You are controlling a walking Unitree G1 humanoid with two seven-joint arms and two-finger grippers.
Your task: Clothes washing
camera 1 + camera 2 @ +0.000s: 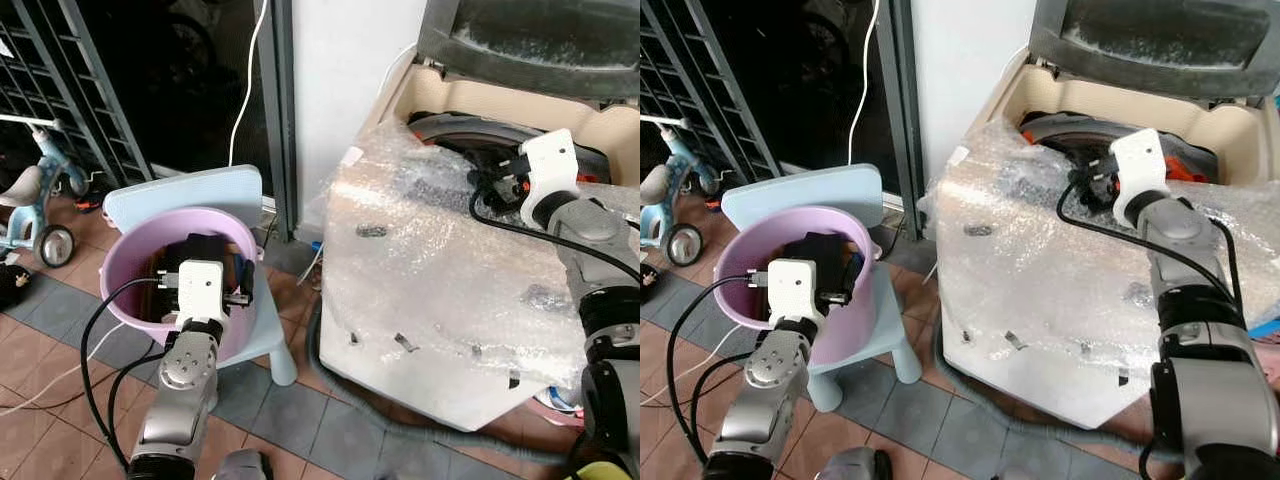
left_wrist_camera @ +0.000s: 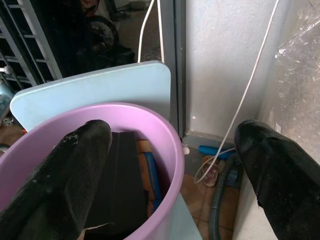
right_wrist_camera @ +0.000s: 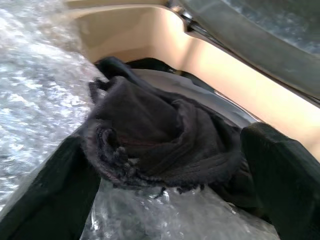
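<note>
The right gripper [image 3: 165, 165] is open around a dark garment [image 3: 160, 140] at the rim of the open washing machine [image 1: 450, 330], over its bubble wrap [image 1: 440, 250]; the left gripper [image 2: 170, 170], fingers spread, hovers above the purple basket [image 1: 130, 250]. That basket sits on a pale blue chair [image 1: 200, 190]; a black box and other boxy things lie inside.

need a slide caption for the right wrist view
Right gripper open around a dark garment over the bubble wrap at the open washing machine's rim.
</note>
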